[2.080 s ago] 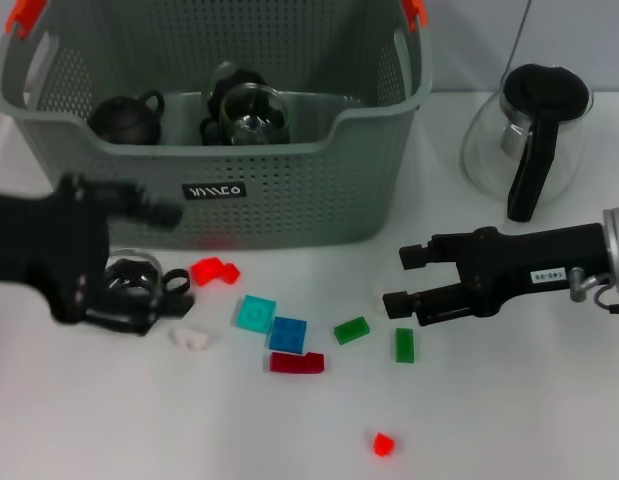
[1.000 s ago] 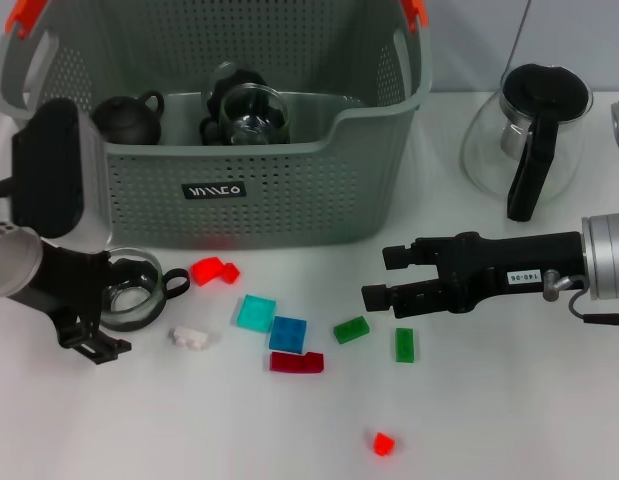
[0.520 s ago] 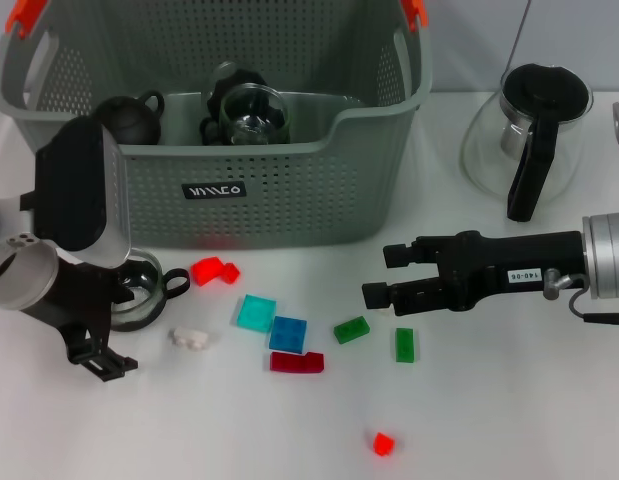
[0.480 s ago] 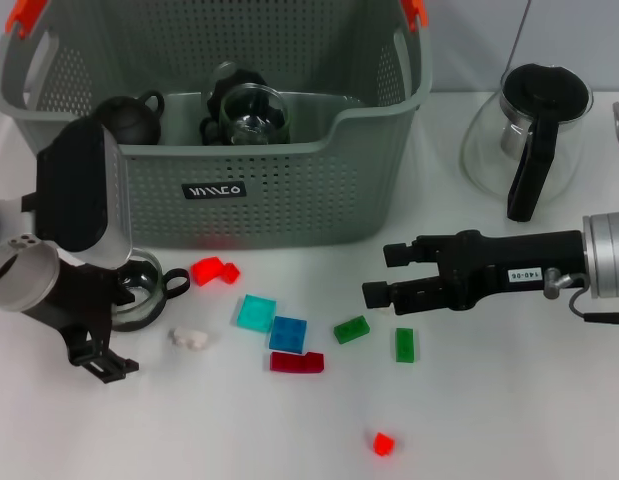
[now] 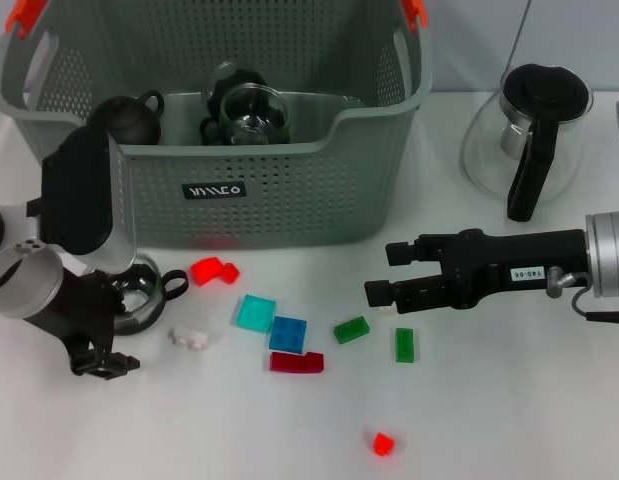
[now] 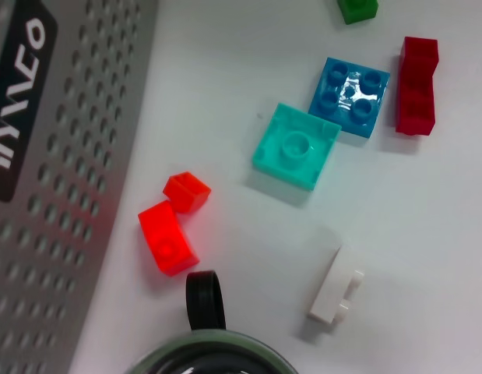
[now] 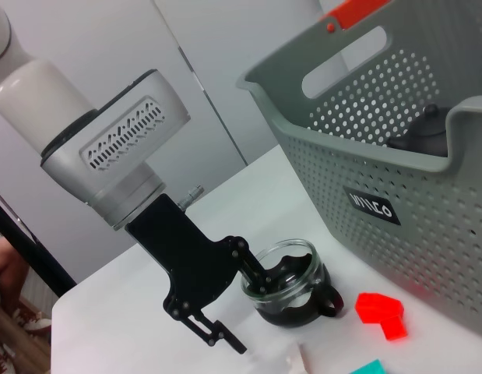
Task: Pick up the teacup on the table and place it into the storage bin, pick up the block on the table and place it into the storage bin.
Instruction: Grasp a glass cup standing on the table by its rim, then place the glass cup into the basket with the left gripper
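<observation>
The glass teacup (image 5: 141, 292) with a black handle stands on the table in front of the storage bin (image 5: 289, 170). My left gripper (image 5: 107, 332) is open and low beside it, one finger against the cup's rim and the other on its near side. The right wrist view shows this gripper (image 7: 242, 310) and the cup (image 7: 293, 284). Blocks lie scattered: a red pair (image 5: 215, 270), teal (image 5: 256, 313), blue (image 5: 287, 333), dark red (image 5: 297, 362), white (image 5: 192, 339) and green ones (image 5: 351, 329). My right gripper (image 5: 386, 274) is open and empty, hovering just behind the green blocks.
The bin holds a black teapot (image 5: 129, 118) and a glass vessel (image 5: 251, 112). A glass carafe (image 5: 529, 140) with a black handle stands at the back right. A small red block (image 5: 383, 443) lies near the front edge. The left wrist view shows the cup's handle (image 6: 205, 300) and the bin wall (image 6: 46, 156).
My left arm has swung its wrist upright and settled down beside the teacup. My right gripper moved a little left earlier and has stayed there. The cup and blocks have not moved.
</observation>
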Robot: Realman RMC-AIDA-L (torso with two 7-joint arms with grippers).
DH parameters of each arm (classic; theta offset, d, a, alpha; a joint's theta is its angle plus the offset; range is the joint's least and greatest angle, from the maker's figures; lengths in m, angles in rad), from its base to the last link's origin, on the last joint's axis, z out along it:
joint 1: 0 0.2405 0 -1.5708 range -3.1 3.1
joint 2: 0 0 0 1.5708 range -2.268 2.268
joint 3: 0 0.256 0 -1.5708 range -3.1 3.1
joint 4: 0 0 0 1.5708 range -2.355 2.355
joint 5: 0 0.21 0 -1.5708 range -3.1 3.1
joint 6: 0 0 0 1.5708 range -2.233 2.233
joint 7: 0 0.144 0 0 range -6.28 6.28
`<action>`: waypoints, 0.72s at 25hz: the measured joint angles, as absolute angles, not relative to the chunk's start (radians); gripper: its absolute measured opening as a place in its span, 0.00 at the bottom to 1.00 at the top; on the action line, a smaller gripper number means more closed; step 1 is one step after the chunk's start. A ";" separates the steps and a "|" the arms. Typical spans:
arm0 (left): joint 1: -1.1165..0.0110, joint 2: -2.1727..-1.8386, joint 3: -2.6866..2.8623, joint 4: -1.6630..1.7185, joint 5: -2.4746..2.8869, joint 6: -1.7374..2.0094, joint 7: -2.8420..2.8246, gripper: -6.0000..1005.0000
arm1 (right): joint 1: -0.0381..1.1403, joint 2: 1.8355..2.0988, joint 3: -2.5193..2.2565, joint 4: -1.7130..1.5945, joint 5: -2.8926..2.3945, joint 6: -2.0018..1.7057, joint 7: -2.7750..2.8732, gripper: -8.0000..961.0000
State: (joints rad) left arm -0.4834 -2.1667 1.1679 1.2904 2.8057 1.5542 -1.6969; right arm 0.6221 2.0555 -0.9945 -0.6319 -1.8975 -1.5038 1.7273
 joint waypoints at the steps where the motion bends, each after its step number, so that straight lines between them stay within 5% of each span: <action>1: -0.483 -2.167 1.168 1.291 2.806 1.554 -1.699 0.69 | 0.622 2.055 -0.994 -0.632 -1.898 -1.505 1.727 0.97; 3: -0.485 -2.167 1.170 1.289 2.806 1.552 -1.704 0.62 | 0.622 2.055 -0.994 -0.632 -1.898 -1.507 1.727 0.97; 5: -0.490 -2.167 1.173 1.279 2.813 1.547 -1.716 0.36 | 0.620 2.055 -0.994 -0.632 -1.898 -1.507 1.727 0.97; 18: -0.495 -2.170 1.177 1.285 2.833 1.561 -1.751 0.12 | 0.620 2.054 -0.985 -0.634 -1.898 -1.511 1.727 0.97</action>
State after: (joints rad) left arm -0.4949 -2.1695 1.1773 1.2851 2.8334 1.5612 -1.7512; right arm 0.6197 2.0541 -0.9845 -0.6337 -1.8980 -1.5109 1.7273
